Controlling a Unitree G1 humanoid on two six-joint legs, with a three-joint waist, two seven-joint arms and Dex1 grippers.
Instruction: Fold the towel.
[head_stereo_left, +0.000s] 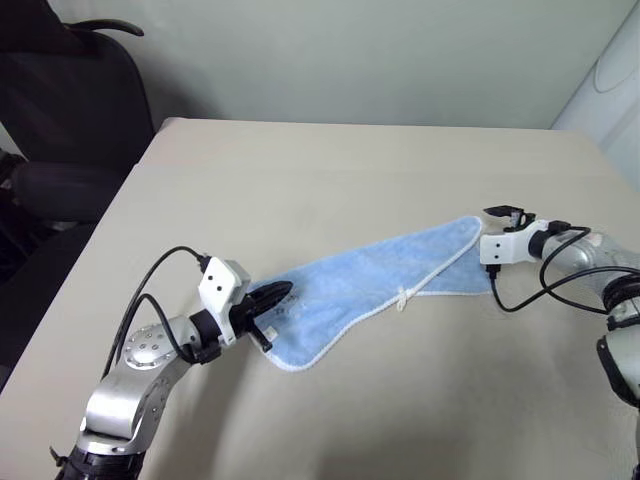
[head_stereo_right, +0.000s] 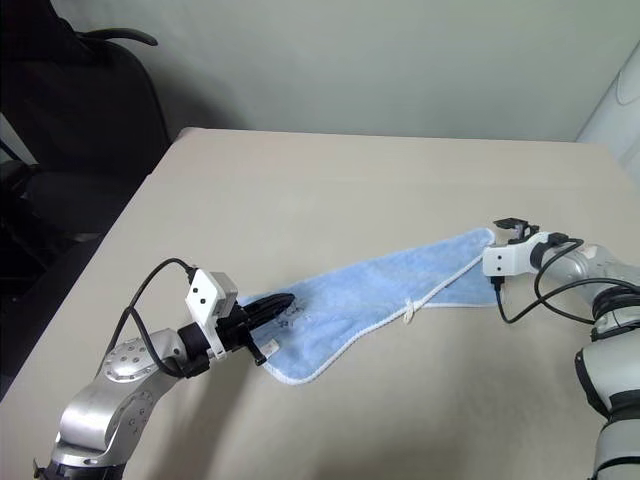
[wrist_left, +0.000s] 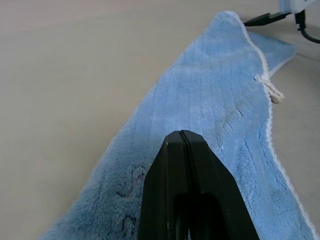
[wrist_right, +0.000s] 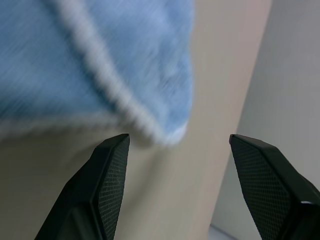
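The towel (head_stereo_left: 380, 285) lies stretched between both grippers on the table (head_stereo_left: 330, 170). The left gripper (head_stereo_left: 270, 298) hovers shut and empty over its near corner; the right gripper (wrist_right: 175, 150) stands spread just beside the far corner.

Both eye views look down over the tabletop (head_stereo_left: 330, 180); each wrist view sits close over the towel (wrist_left: 210, 115).

Open worktop (head_stereo_left: 330, 180) lies beyond the towel (head_stereo_left: 370, 285); a dark chair (head_stereo_left: 70, 110) stands off its left edge, seemingly apart.
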